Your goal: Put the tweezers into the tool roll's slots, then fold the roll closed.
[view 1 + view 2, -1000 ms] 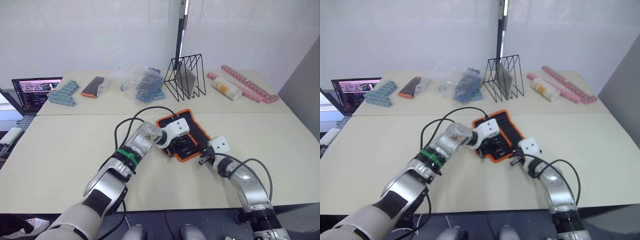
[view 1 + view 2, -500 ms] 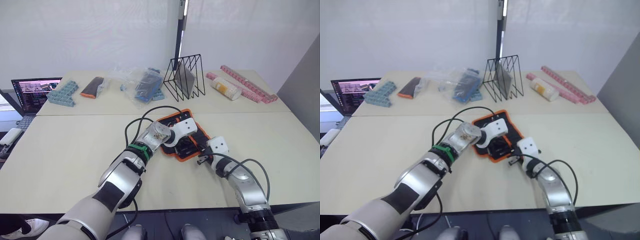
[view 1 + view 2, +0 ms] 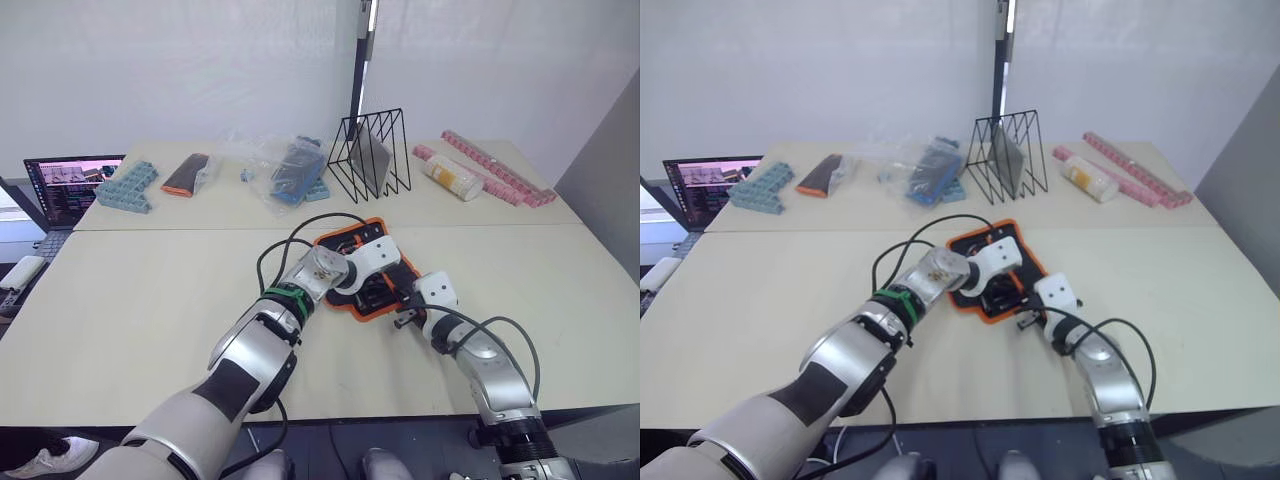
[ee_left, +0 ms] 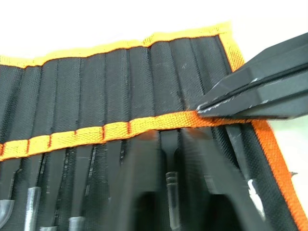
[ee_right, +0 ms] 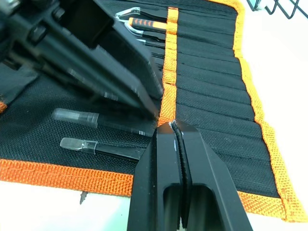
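Right gripper [image 5: 175,126]: I saw it pinched shut, tips on the roll [image 5: 211,86] stripe.
Left gripper [image 4: 166,139]: narrow gap, over tweezers [image 4: 172,185].

My left hand [image 4: 166,159] and right hand [image 5: 174,126] crowd the tool roll's [image 3: 372,275] near end, fingertips almost meeting at its orange middle stripe [image 4: 115,129]. Beyond the roll stands a wire rack [image 3: 371,153], with a plastic bag [image 3: 272,168] beside it. The counter [image 3: 140,290] to my left lies open.
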Tool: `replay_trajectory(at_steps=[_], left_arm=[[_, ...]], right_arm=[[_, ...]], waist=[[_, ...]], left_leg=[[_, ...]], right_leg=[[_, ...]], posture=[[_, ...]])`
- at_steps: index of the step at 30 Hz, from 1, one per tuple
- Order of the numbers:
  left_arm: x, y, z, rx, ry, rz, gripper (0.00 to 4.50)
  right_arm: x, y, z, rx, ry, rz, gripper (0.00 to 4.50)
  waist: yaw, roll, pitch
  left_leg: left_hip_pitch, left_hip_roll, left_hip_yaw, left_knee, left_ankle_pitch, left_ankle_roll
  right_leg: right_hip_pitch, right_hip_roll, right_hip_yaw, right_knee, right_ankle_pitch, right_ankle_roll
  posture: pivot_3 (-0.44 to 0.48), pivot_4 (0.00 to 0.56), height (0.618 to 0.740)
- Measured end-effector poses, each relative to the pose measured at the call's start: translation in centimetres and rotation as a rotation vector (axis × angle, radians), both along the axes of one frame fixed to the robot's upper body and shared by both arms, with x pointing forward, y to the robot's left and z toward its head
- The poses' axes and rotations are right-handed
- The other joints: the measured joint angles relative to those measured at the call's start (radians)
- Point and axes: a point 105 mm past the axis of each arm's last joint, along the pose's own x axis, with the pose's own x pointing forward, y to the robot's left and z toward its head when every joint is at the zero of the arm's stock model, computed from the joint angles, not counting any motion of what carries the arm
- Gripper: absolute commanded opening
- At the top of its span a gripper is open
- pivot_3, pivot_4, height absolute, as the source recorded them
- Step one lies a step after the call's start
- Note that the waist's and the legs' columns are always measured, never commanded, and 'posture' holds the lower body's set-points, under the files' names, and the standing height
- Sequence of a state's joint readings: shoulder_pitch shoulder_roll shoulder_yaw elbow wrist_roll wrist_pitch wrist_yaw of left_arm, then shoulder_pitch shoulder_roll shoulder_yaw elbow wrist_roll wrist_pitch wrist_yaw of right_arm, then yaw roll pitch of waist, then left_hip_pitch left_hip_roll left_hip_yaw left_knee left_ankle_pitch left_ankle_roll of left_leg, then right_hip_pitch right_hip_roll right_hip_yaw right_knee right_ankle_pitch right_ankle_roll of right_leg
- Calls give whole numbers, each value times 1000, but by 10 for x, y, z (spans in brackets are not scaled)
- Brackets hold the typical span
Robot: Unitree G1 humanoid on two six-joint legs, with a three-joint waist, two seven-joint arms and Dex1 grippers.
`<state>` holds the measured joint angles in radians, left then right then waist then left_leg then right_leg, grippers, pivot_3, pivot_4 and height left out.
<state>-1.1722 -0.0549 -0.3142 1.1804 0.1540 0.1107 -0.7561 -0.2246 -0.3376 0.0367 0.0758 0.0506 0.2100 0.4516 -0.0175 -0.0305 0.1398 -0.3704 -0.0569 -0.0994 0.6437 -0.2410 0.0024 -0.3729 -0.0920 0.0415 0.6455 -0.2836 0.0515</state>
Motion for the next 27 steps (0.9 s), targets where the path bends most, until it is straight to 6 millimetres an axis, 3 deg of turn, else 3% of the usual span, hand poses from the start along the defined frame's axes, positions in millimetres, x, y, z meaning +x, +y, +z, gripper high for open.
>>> replay_trajectory(at_steps=[7, 12, 18, 20, 23, 27], left_arm=[[16, 39, 42, -104, -45, 67, 4412], [10, 70, 80, -167, -95, 98, 4464], [-4, 133, 86, -123, -176, 168, 4464], [-16, 150, 84, -108, -196, 159, 4500], [-35, 182, 62, -60, -196, 201, 4500], [-59, 216, 39, -173, -14, 255, 4500]], right_arm=[[1, 4, 3, 2, 0, 17, 0], [1, 4, 10, 4, -4, 36, 0], [-8, 4, 16, 32, 33, 100, 0], [-12, 8, 19, 37, 42, 137, 578], [-20, 20, 34, 15, 21, 230, 1549], [-31, 41, 42, -47, 5, 342, 2940]], waist=[[-11, 0, 0], [-15, 1, 0], [-21, 2, 1], [-22, 3, 2], [-21, 5, 2], [-20, 5, 3]], left_leg=[[-2, 2, 0, 0, 0, 0], [-10, 2, 0, 0, 1, -1], [-14, 3, 0, 0, 1, -2], [-17, 2, 0, 0, 1, -2], [-18, 2, 0, 0, 2, -3], [-21, 3, 0, 1, 2, -3]], right_leg=[[-3, 0, 0, 2, 0, 0], [-14, 0, 2, 6, 1, -1], [-20, 0, 3, 10, 1, -1], [-23, -1, 3, 11, 1, -1], [-26, -1, 4, 12, 1, -1], [-30, -1, 3, 14, 1, -1]], posture=[[0, 150, 740], [0, 150, 740], [0, 150, 740], [0, 150, 740], [0, 150, 740], [0, 150, 740]])
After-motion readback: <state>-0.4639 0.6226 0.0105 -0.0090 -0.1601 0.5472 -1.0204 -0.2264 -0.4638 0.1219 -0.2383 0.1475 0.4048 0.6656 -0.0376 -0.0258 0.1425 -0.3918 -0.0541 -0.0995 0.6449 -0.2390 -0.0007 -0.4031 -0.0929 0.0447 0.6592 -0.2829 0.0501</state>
